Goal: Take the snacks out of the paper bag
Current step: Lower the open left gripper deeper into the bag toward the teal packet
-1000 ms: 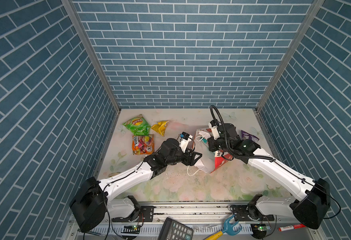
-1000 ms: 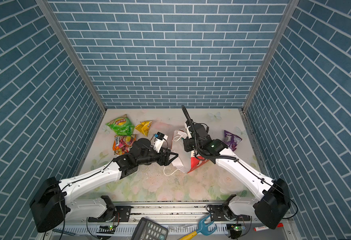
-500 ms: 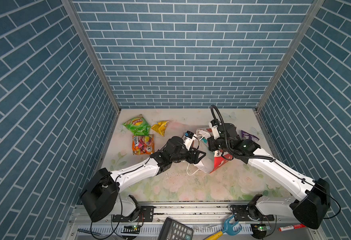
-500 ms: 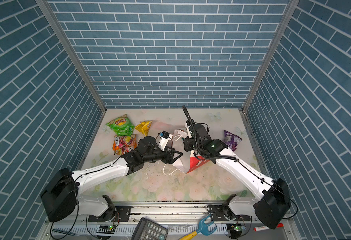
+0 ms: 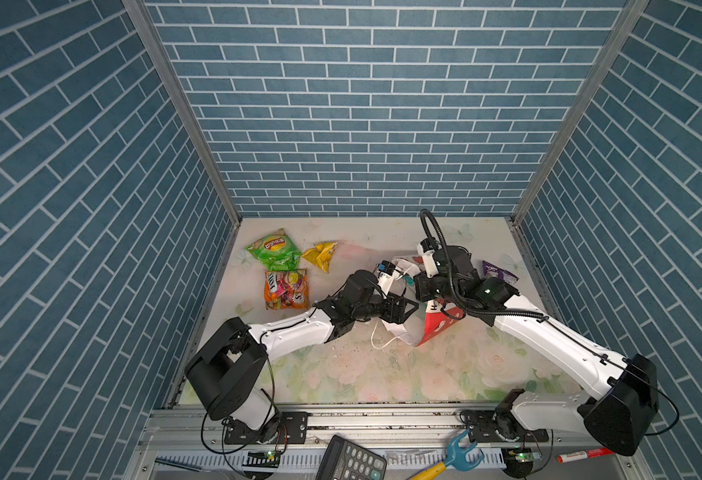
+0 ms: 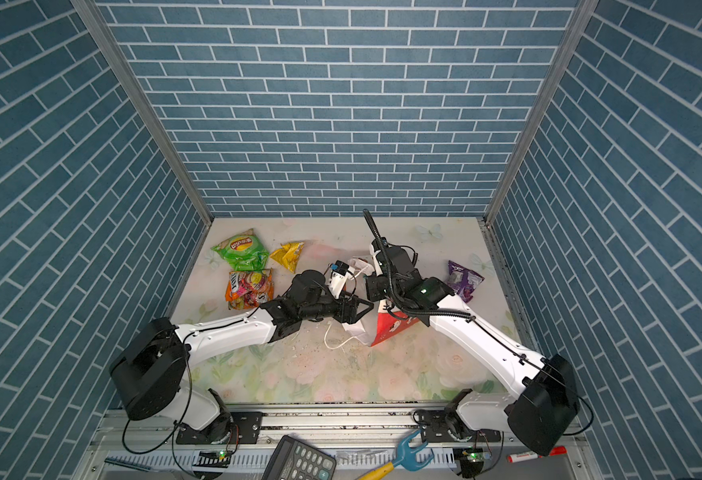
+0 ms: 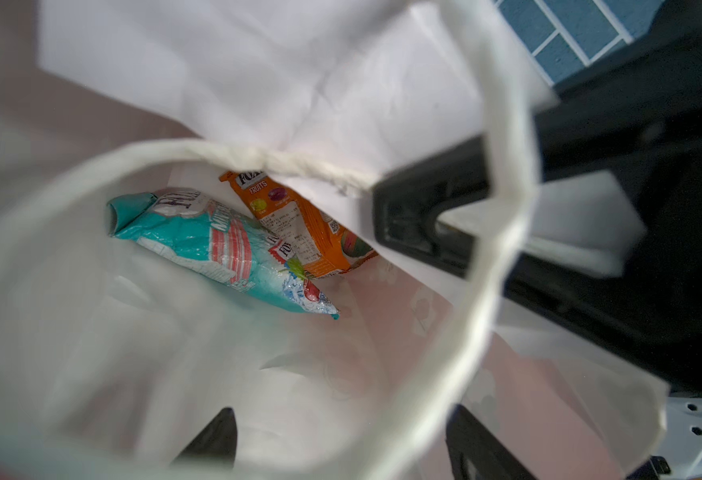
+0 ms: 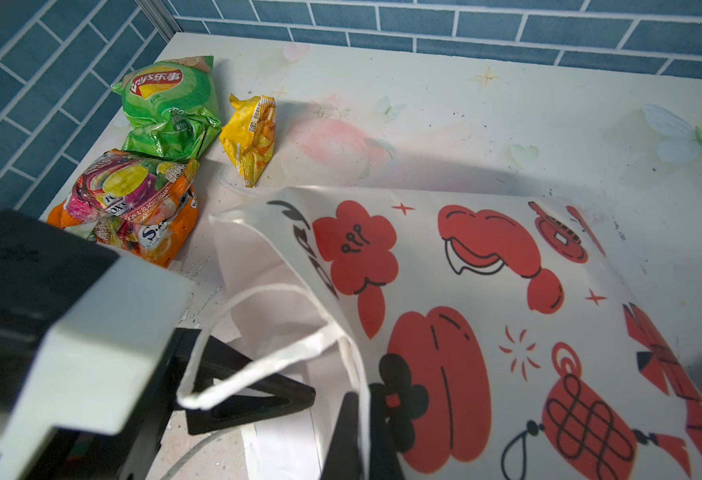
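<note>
The paper bag (image 5: pixel 436 329) (image 6: pixel 386 329) lies on its side mid-table, mouth toward the left arm. My right gripper (image 8: pixel 364 400) (image 5: pixel 418 286) is shut on the bag's upper rim, holding the mouth up. My left gripper (image 7: pixel 341 419) (image 5: pixel 406 308) is open at the mouth, with a white cord handle (image 7: pixel 503 232) draped across its view. Deep inside lie two snacks, a teal-white packet (image 7: pixel 216 245) and an orange packet (image 7: pixel 299 224), both beyond the fingertips. On the table lie a green chips bag (image 5: pixel 274 249), a yellow packet (image 5: pixel 320 255), an orange packet (image 5: pixel 286 289) and a purple packet (image 5: pixel 497 272).
Blue brick walls close the table on three sides. A calculator (image 5: pixel 351 459), a blue-and-yellow tool (image 5: pixel 453 455) and a red marker (image 5: pixel 582 457) lie on the front rail below the table edge. The bag's other cord handle (image 5: pixel 382 343) trails on the table.
My left gripper has moved right, up to the bag's mouth, and its jaws have widened slightly. The right gripper and the bag have stayed where they were.
</note>
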Robot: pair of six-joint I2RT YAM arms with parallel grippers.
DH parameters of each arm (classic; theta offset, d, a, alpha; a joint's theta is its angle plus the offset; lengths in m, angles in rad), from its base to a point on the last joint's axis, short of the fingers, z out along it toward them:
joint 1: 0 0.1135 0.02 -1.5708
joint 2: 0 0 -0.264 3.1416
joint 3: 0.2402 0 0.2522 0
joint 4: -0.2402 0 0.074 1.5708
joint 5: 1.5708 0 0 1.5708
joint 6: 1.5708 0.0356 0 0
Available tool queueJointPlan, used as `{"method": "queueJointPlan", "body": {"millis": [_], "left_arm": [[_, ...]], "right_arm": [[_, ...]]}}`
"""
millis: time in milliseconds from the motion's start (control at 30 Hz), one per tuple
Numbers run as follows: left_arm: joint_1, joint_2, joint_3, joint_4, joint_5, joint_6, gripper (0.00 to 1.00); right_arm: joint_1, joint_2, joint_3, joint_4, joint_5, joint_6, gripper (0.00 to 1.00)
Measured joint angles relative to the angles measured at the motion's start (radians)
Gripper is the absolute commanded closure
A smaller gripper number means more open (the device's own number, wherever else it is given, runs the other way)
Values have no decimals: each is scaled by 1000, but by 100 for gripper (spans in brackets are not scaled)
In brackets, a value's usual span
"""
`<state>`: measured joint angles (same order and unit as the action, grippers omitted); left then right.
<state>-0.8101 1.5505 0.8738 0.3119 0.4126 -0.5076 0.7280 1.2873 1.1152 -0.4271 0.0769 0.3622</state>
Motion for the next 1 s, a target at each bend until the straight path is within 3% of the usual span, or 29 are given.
{"method": "queueJointPlan", "body": {"millis": [1000], "left_arm": [[4, 124, 79, 6, -37, -80, 21]], "right_arm": [[0, 5, 7, 8, 15, 53, 100]]}}
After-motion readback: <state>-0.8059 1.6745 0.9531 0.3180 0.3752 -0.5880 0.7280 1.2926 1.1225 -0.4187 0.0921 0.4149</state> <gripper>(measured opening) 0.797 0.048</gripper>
